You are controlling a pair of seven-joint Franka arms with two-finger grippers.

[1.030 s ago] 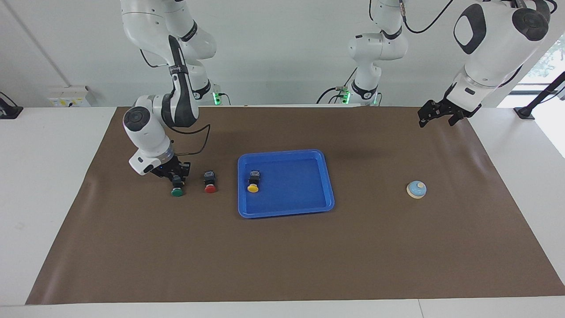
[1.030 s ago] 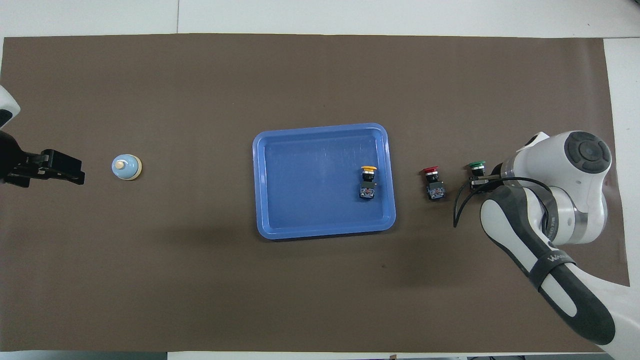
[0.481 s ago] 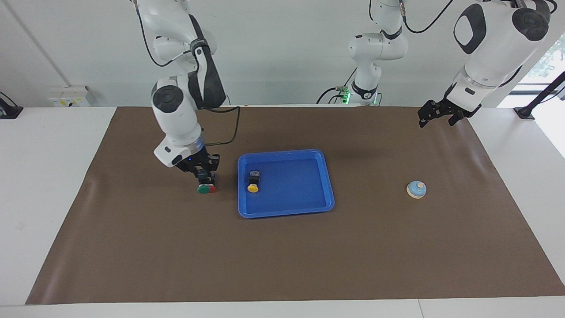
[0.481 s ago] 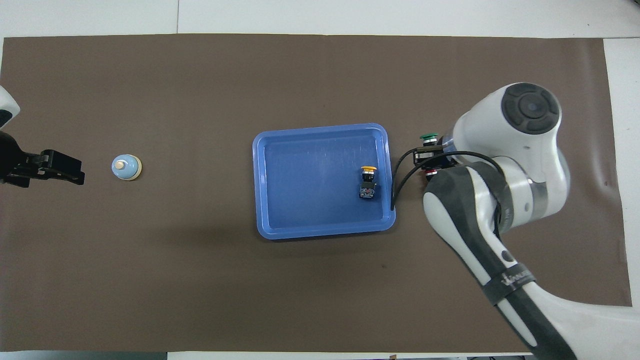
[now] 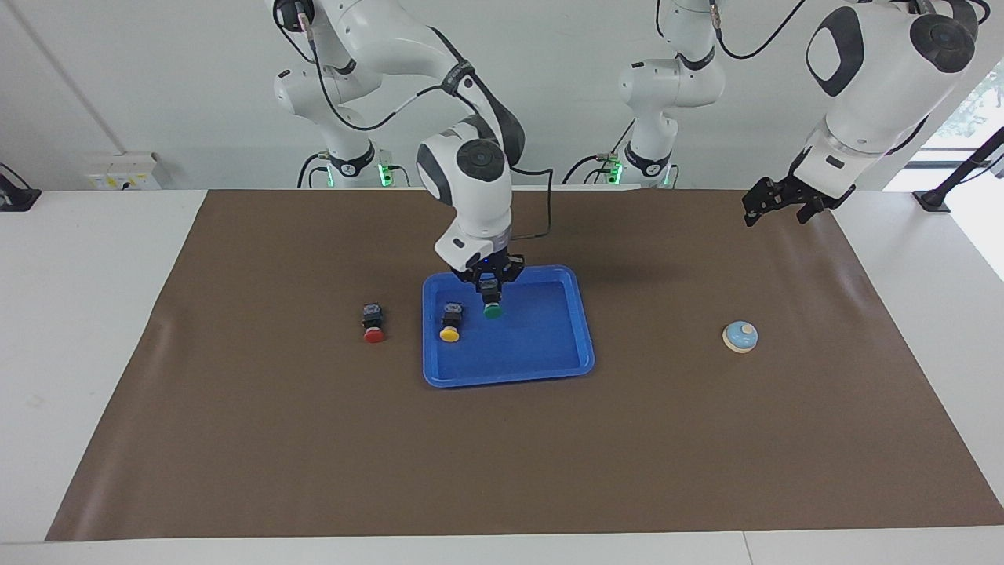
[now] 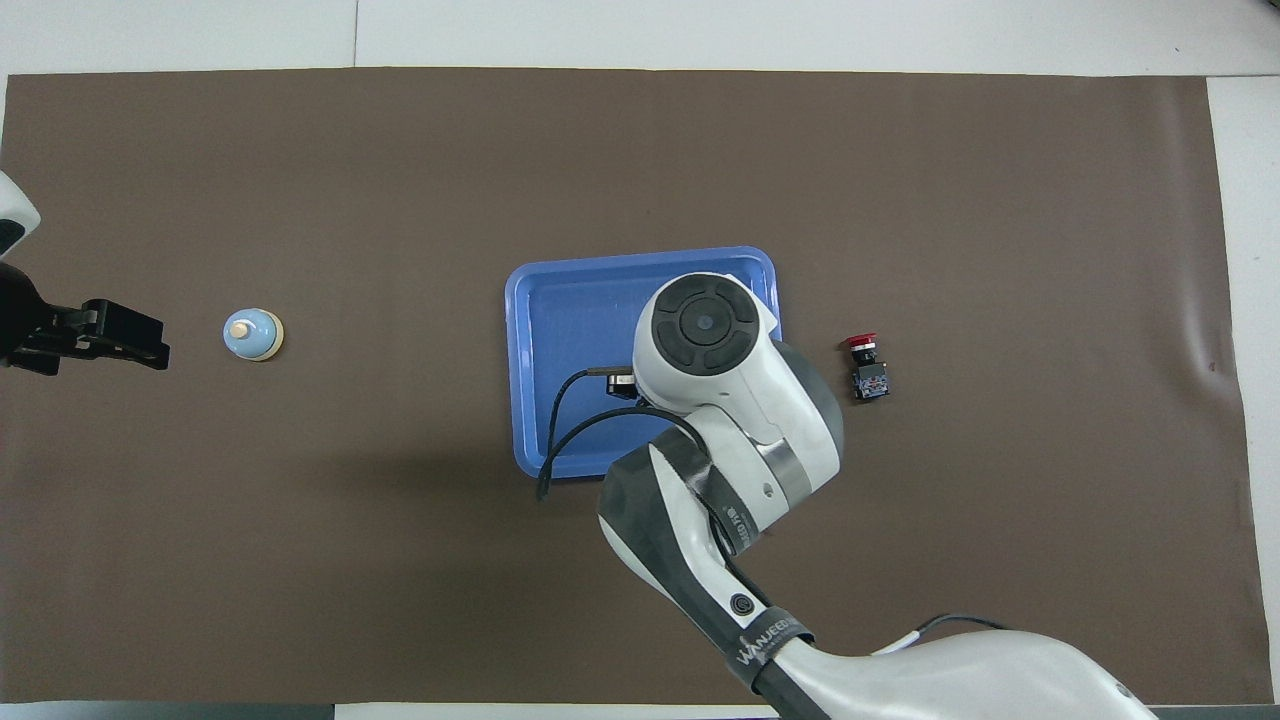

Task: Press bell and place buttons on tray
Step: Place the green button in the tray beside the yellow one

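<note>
The green button point(image 5: 492, 306) hangs level, cap away from the robots, in the right hand point(image 5: 490, 284), whose fingers are closed on its black body, over the inside of the blue tray point(image 5: 549, 345); whether the cap touches the tray floor cannot be told. Only the facing view shows this grip: in the overhead view the right arm's wrist covers the hand, the green button and much of the tray point(image 6: 545, 300), leaving just a bit of black hardware at the wrist's edge. The yellow button point(image 5: 450, 322) lies in the tray just beside the held one, toward the right arm's end of the surface, cap pointing away from the robots; it too is seen only in the facing view, being hidden under the arm from above. The red button point(image 5: 373, 323) lies on the brown mat point(image 5: 235, 439) outside the tray, farther toward the right arm's end than the hand, and both views show it clearly point(image 6: 866, 366), with its cap away from the robots. The bell point(image 5: 740, 337) stands on the mat well apart from the tray, toward the left arm's end point(image 6: 252, 333). The left hand point(image 5: 776, 205) waits in the air over the mat's edge near that end, holding nothing; the overhead view shows it point(image 6: 110, 336) beside the bell and apart from it, and its fingers are fully parted.
</note>
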